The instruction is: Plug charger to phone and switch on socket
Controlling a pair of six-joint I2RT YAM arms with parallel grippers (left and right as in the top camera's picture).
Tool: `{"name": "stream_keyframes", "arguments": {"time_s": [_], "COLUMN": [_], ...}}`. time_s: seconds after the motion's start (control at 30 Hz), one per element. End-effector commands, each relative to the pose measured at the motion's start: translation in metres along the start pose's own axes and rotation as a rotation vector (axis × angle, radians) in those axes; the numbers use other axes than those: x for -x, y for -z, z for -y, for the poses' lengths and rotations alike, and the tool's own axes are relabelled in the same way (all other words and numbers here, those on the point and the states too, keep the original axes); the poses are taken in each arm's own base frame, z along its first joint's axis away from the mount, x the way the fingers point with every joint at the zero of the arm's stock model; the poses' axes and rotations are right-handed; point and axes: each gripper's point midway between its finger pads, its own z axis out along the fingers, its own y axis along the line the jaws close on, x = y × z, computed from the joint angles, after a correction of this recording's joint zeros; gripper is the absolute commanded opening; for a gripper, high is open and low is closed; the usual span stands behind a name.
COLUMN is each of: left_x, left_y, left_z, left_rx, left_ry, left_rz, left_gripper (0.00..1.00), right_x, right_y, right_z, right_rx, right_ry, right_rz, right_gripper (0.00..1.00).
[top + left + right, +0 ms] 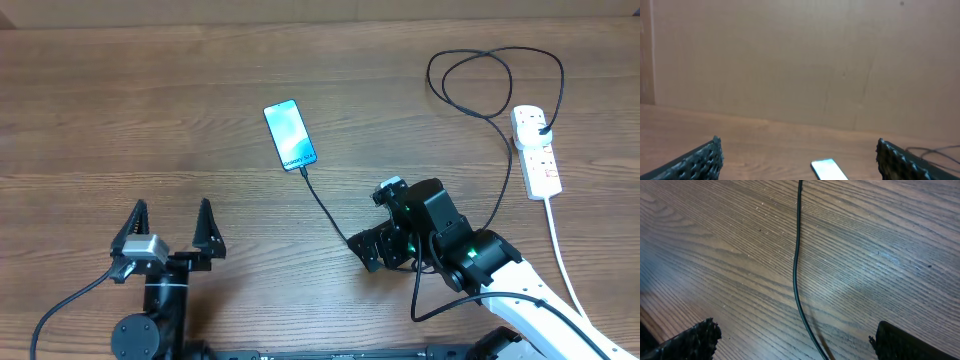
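Observation:
The phone point(290, 135) lies face up in the middle of the table, its screen lit light blue; it also shows at the bottom of the left wrist view point(829, 169). The charger cable point(325, 207) runs from the phone's near end, where its connector sits, down under my right gripper point(372, 225), then loops at the back right to its black plug in the socket point(537, 150). My right gripper is open above the cable point(796, 275), not touching it. My left gripper point(170, 228) is open and empty at the front left.
The socket's thick white cord point(560, 250) runs along the right side toward the front edge. A brown board wall point(800, 60) stands behind the table.

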Motion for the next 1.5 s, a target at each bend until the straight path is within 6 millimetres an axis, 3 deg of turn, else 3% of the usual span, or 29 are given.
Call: {"name": "stream_keyframes", "arguments": {"time_s": [0.0,0.27,0.37,1.47], "left_x": [-0.019,-0.063,-0.097,-0.097], "left_y": [-0.004,-0.006,0.000,0.000], "left_z": [-0.008,-0.022,-0.032,-0.032], "left_rx": [0.010,0.051,0.100,0.102], "left_ry": [-0.023,-0.018,-0.009,-0.015], "left_rz": [0.013,-0.076,-0.217,-0.214], "left_gripper": [0.99,1.00,0.99,1.00], "right_x": [0.004,0.004,0.005,0.002], "right_y": [0.002,0.002,0.002,0.002], "right_z": [-0.002,-0.001,-0.001,0.006], "right_rx": [0.008,0.001,-0.002,-0.042], "right_ry": [0.010,0.011,0.011,0.036], "right_rz": [0.012,0.016,0.017,0.009], "right_gripper": [1.00,1.00,1.00,1.00]}}
